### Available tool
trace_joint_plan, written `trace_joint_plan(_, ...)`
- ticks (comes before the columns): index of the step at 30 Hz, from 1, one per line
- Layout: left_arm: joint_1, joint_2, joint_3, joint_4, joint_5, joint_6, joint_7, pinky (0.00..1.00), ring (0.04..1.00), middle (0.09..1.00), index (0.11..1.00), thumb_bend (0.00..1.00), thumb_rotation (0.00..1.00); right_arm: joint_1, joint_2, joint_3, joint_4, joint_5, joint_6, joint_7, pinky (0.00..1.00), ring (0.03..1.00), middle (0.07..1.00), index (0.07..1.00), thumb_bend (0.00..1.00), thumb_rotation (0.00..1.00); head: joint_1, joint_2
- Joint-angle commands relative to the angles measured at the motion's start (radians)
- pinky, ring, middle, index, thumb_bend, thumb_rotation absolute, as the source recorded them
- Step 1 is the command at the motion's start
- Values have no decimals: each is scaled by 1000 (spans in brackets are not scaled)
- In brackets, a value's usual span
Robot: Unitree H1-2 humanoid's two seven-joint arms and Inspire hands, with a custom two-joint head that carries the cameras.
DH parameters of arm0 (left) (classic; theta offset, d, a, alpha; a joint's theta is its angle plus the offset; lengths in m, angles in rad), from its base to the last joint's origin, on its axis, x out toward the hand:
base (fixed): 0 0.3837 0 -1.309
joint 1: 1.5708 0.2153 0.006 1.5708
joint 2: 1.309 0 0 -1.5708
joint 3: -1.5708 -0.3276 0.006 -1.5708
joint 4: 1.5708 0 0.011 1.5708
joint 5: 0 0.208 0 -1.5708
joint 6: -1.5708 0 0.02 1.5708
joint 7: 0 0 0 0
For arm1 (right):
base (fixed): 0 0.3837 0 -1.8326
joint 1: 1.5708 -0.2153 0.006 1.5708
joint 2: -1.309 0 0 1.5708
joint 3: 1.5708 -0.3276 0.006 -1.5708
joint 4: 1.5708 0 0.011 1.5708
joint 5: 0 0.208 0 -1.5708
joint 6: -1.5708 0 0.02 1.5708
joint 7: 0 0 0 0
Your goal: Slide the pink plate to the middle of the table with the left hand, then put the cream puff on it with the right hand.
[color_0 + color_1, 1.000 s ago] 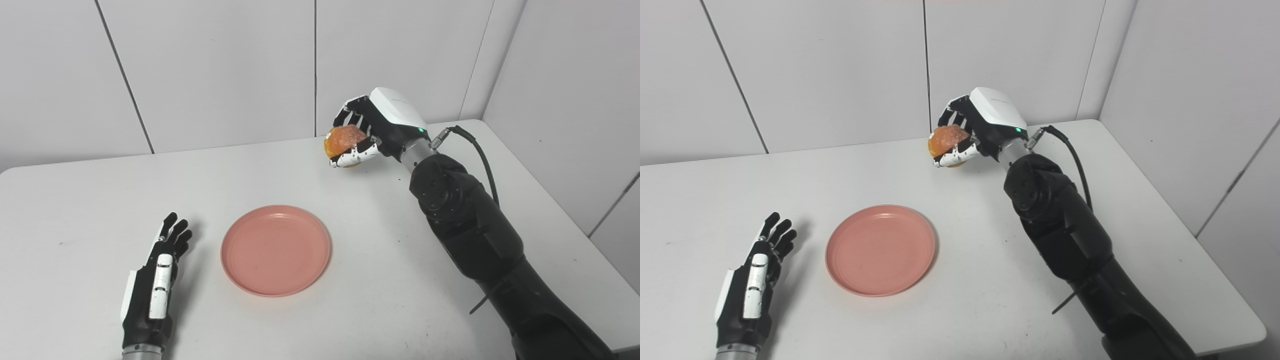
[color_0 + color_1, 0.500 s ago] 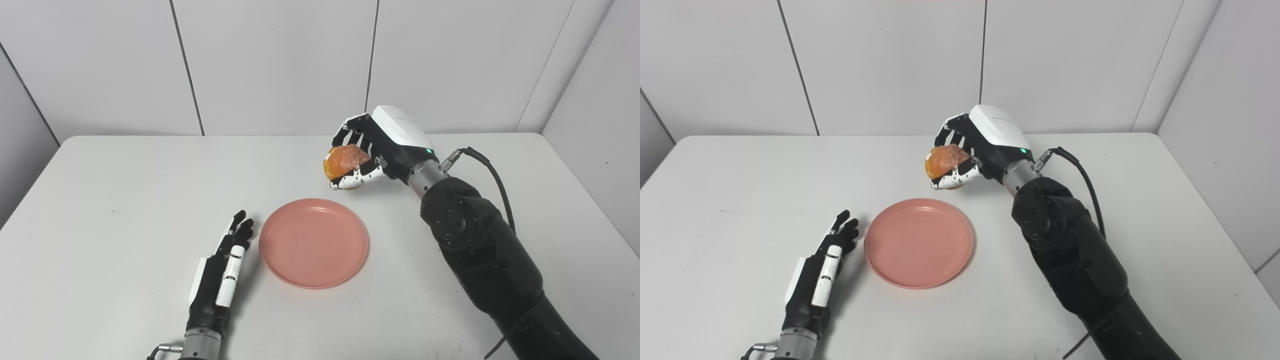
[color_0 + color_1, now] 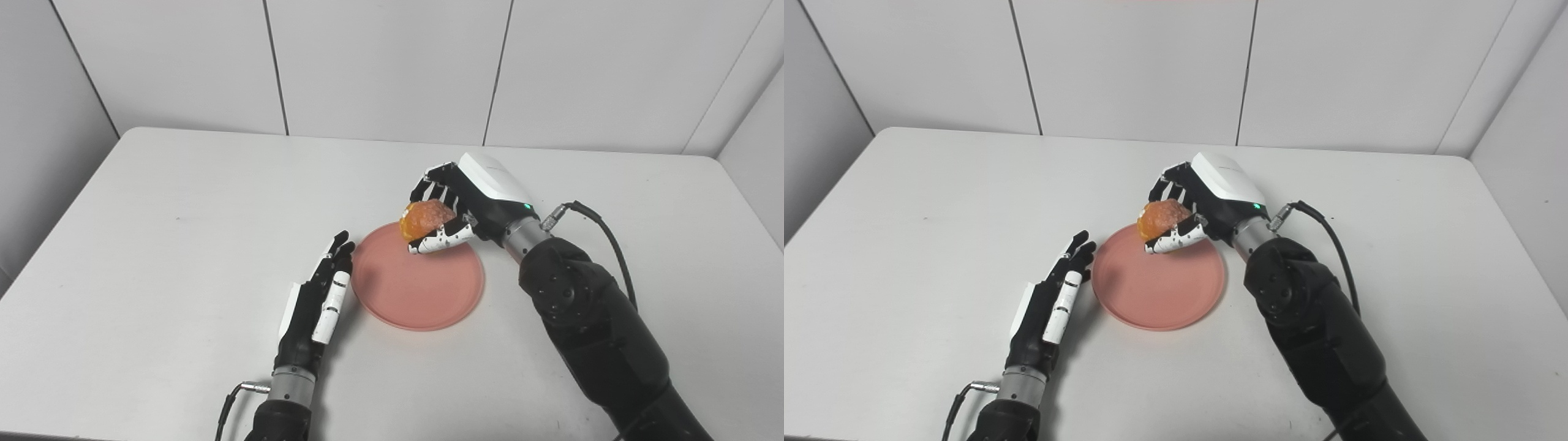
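Right hand [image 3: 465, 211] clasping soft, crushable orange cream puff [image 3: 424, 218] above round pink plastic plate [image 3: 422, 285] mid-frame; left hand [image 3: 315, 300] released, held on edge over white bench [image 3: 184, 233].

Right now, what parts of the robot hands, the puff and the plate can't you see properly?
- Cream puff: its underside and far side, both views, covered by the right hand.
- Whether the puff touches the pink plate: cannot tell; the thumb hides the gap.
- Left hand: its palm, turned away from the cameras; contact with the plate's rim unclear.
- Both arms: cut off by the bottom edge.
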Motion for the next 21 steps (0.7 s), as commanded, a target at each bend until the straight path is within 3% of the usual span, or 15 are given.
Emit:
trace_joint_plan(1,6,-19,-3,-38,13,-4,16,894,919,911,895,511,1000,-27,7,6,-8,-14,-43,-12,270,353,438,486,515,126,1,2)
trace_joint_plan(21,-1,-34,-3,-39,23,8,25,886,910,905,890,515,1000,2,66,54,184,-29,-115,-70,236,327,431,486,515,125,9,14)
